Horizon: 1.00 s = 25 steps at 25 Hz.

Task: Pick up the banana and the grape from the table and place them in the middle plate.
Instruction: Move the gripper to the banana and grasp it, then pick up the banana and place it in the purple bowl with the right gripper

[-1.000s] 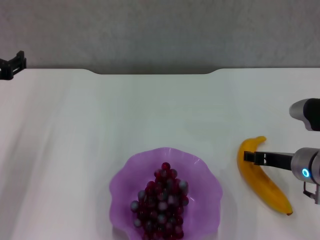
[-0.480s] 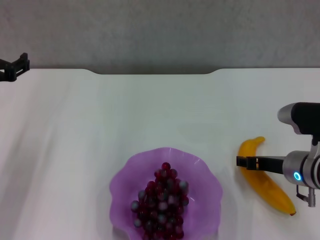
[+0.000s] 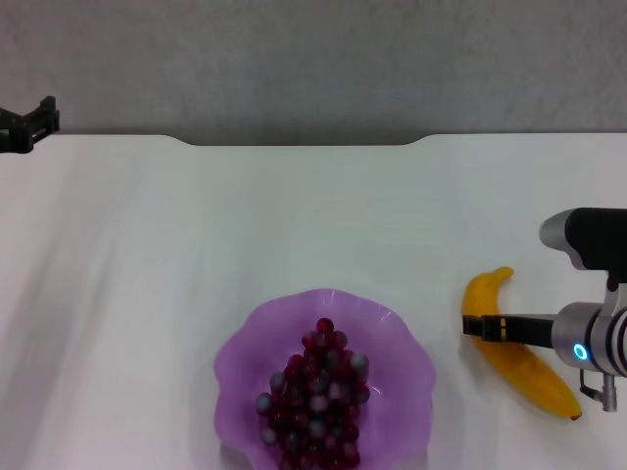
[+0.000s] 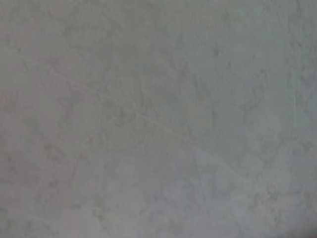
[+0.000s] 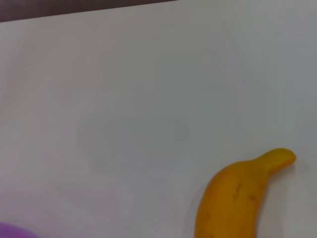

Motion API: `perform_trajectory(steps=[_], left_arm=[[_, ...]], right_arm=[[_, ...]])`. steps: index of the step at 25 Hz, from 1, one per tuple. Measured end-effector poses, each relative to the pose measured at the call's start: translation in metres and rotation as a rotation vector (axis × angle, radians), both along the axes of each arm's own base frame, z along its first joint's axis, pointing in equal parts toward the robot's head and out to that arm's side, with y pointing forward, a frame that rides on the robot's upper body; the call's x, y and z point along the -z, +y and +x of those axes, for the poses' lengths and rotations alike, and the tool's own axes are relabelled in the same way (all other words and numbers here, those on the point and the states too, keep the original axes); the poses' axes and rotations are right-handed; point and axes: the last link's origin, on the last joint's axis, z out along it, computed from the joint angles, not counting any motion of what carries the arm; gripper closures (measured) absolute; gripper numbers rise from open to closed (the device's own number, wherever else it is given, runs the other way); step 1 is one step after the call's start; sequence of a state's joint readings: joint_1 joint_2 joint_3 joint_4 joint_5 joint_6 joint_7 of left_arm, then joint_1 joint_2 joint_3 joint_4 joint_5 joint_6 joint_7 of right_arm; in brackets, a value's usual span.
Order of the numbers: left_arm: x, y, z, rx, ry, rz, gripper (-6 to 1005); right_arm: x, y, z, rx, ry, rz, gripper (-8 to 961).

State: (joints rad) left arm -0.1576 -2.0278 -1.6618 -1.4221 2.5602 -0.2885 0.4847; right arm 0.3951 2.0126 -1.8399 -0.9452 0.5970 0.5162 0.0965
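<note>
The banana (image 3: 524,367) lies on the white table (image 3: 294,215), to the right of the purple middle plate (image 3: 397,338). It also shows in the right wrist view (image 5: 237,198). My right gripper (image 3: 470,326) reaches in from the right, and its black finger crosses over the banana's upper part. The grape (image 3: 315,392) bunch lies inside the plate. My left gripper (image 3: 44,117) is parked at the table's far left edge, open and empty.
The table's far edge has a notch (image 3: 299,142) at the middle, with a grey wall behind it. The plate's rim shows in a corner of the right wrist view (image 5: 10,232). The left wrist view shows only a grey surface.
My right gripper has moved nearer and a little left, so its finger now crosses the banana lower down. The left gripper has shifted slightly. The banana has turned slightly; the grapes have stayed put.
</note>
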Motion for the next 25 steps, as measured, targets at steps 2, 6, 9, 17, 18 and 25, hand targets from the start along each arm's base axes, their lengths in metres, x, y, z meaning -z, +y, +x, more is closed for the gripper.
perform_trajectory(steps=[2,6,9,17,18,25], left_arm=[[0.000,0.000,0.000,0.000,0.000,-0.001,130],[0.000,0.000,0.000,-0.001,0.000,-0.002,131],[0.001,0.000,-0.001,-0.005,0.000,-0.008,131],[0.001,-0.001,-0.001,-0.007,-0.001,-0.012,132],[0.001,-0.001,-0.001,-0.008,0.000,-0.012,132],[0.002,-0.002,0.000,-0.008,0.000,-0.017,132]], right_arm=[[0.001,0.001,0.002,0.004,-0.007,-0.004,387],[0.003,0.002,0.001,0.003,-0.005,-0.007,393],[0.003,0.002,0.002,0.001,-0.003,-0.002,397],[0.004,0.001,0.002,-0.014,-0.011,-0.007,432],[0.005,0.001,0.002,-0.020,-0.011,-0.006,432],[-0.008,0.001,-0.005,-0.068,0.003,0.048,430]])
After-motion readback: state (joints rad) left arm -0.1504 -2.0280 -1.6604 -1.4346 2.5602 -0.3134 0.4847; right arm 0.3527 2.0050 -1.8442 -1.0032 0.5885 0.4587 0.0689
